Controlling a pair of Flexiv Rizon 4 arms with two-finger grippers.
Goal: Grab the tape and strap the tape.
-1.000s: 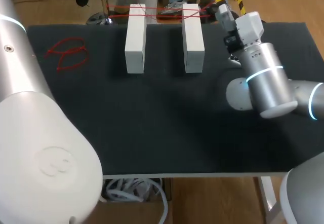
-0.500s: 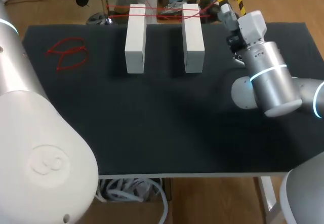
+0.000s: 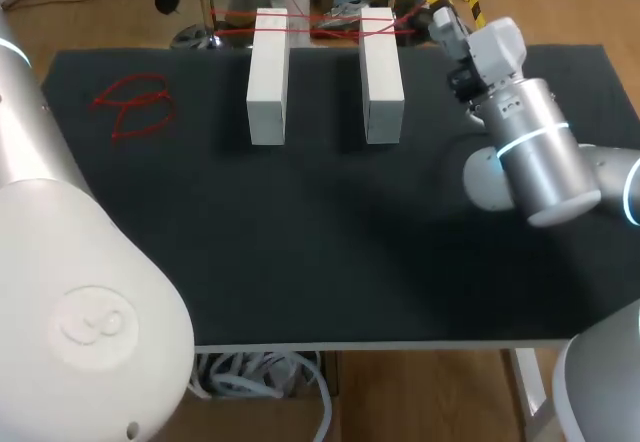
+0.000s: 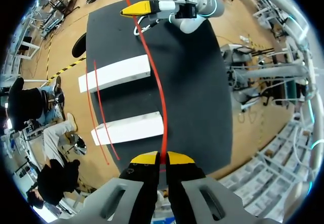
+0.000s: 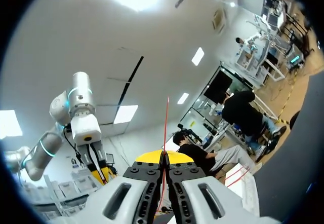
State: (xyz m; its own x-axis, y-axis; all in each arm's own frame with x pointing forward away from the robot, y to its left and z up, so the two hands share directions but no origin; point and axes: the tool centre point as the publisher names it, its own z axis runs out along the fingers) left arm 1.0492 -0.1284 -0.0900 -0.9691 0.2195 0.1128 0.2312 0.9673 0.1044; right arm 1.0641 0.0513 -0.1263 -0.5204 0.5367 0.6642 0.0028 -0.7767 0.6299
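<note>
Two white blocks (image 3: pixel 267 77) (image 3: pixel 381 74) lie side by side at the table's far middle. Thin red tape (image 3: pixel 320 20) crosses their far ends in several strands. My right gripper (image 3: pixel 441 7) hovers at the far edge, just right of the right block, shut on the tape (image 5: pixel 166 120). In the left wrist view my left gripper (image 4: pixel 163 158) is shut on the red tape (image 4: pixel 161 87). That strand runs ahead over both blocks (image 4: pixel 115 73) (image 4: pixel 126 127) to the right gripper (image 4: pixel 136 8). In the head view the left gripper itself is out of sight.
A loose tangle of red tape (image 3: pixel 133 105) lies on the black table mat (image 3: pixel 300 242) at the far left. My left arm's large white links (image 3: pixel 70 292) fill the near left corner.
My right arm has shifted a little to the right, its gripper staying by the far edge. The left arm has moved slightly. Both grippers stay shut on the tape.
</note>
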